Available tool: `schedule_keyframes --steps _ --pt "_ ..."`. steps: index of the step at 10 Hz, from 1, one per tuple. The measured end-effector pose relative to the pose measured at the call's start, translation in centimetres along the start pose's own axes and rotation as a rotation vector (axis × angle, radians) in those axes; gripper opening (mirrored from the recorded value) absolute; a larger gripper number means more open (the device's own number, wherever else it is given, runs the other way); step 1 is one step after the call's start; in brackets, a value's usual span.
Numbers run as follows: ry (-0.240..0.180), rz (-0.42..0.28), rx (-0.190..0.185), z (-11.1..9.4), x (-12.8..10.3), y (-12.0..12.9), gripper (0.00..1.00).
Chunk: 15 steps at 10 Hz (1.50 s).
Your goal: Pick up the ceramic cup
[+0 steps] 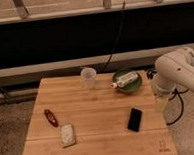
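Note:
The ceramic cup point(88, 77), a small pale tumbler without a handle, stands upright near the far edge of the wooden table point(97, 107), left of the round green bowl point(127, 82). My gripper point(161, 102) hangs below the white arm point(180, 71) at the table's right edge, right of the bowl and well away from the cup. Nothing is seen in its hold.
The green bowl holds a white tube-like item point(124, 79). A black phone point(135, 119) lies right of the table's middle. A red object point(50, 117) and a pale packet point(68, 134) lie front left. A black cable point(115, 40) hangs behind the table against a dark wall.

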Motion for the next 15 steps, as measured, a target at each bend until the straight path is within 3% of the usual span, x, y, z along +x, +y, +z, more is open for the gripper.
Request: schedule_keyframes --steps 4,7,10,13,15 --pt "0.005 -0.02 0.02 -0.3 -0.6 -0.9 0.8" --pt "0.004 -0.091 0.078 -1.2 -3.9 -5.0 0.8" --pt "0.008 -0.141 0.126 -2.2 -5.5 -6.6 0.8" --pt "0.008 -0.208 0.164 -2.9 -9.5 -8.7 0.8" --pt "0.012 -0.236 0.182 -3.1 -10.5 -9.5 0.8"
